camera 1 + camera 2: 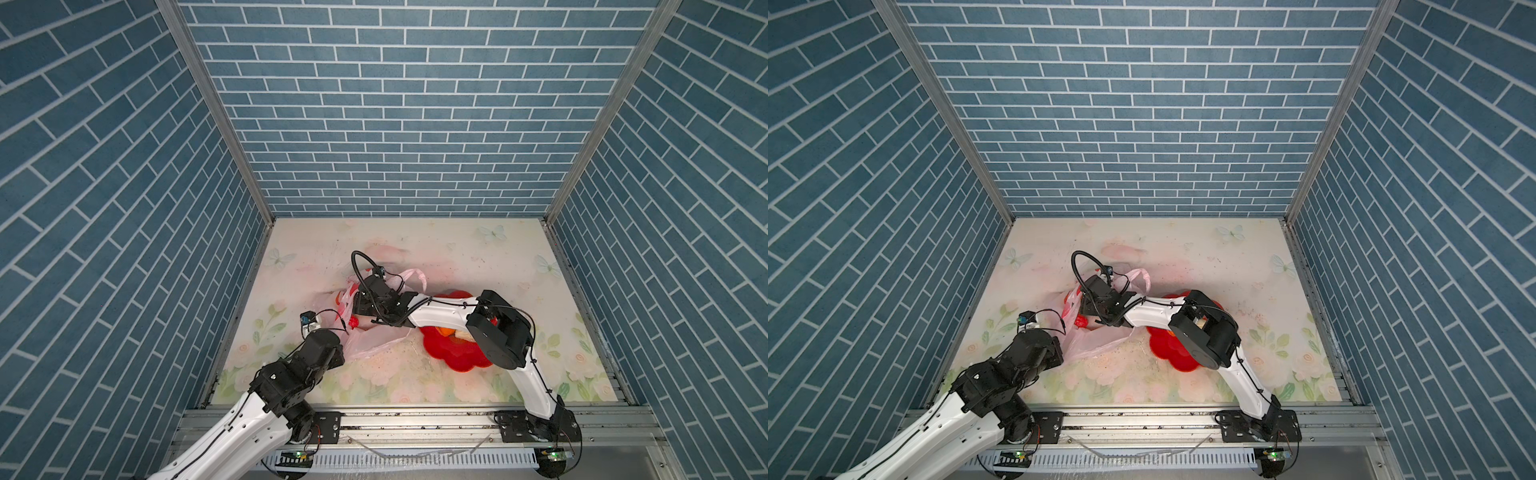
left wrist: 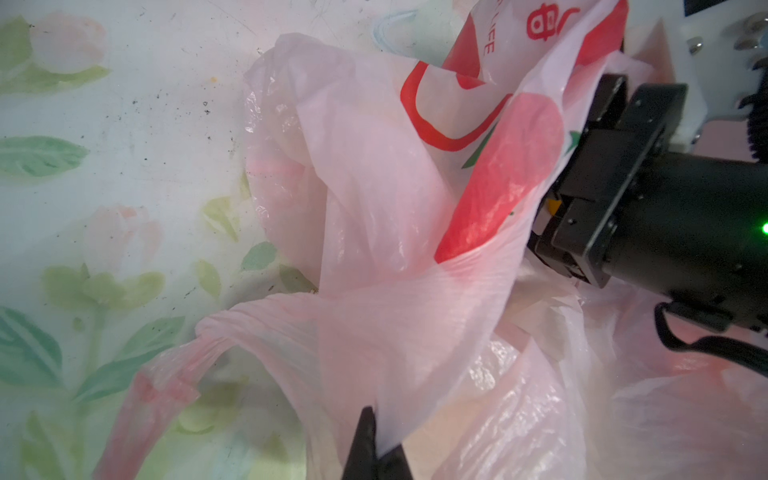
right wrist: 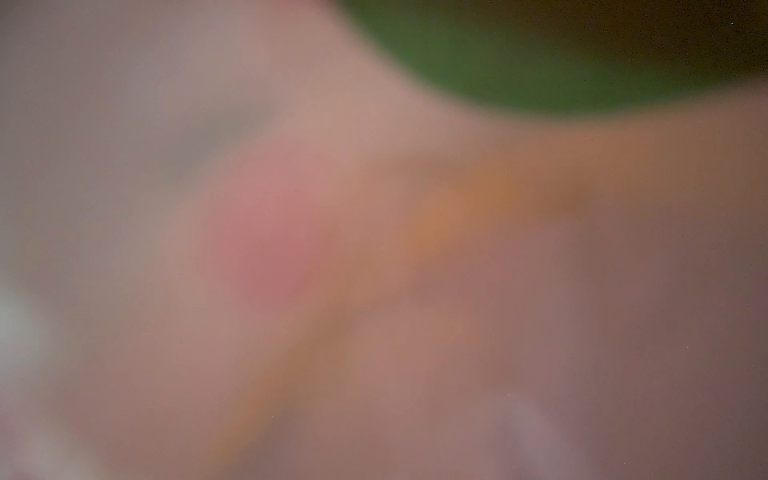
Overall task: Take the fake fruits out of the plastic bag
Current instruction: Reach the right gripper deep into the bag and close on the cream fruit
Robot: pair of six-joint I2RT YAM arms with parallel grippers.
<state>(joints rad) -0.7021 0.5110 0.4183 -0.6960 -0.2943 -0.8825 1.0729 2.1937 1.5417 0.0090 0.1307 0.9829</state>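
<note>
The pale-pink plastic bag (image 1: 374, 338) (image 1: 1096, 343) lies crumpled left of centre on the flowered table. My left gripper (image 2: 376, 451) is shut on a fold of the bag's rim (image 2: 395, 257) and holds it up. My right gripper (image 2: 552, 216) reaches into the bag's mouth, and the plastic hides its fingertips. A wrinkled red fruit (image 1: 353, 321) (image 1: 1080, 321) shows at the opening. The right wrist view is a pink blur with a green round fruit (image 3: 561, 54) close by. An orange fruit (image 1: 446, 331) and a cream one (image 1: 463, 333) lie in the red dish.
The red flower-shaped dish (image 1: 453, 357) (image 1: 1167, 349) sits right of the bag, partly under my right arm (image 1: 494, 328). Blue brick-pattern walls close in three sides, and a metal rail (image 1: 415, 419) runs along the front edge.
</note>
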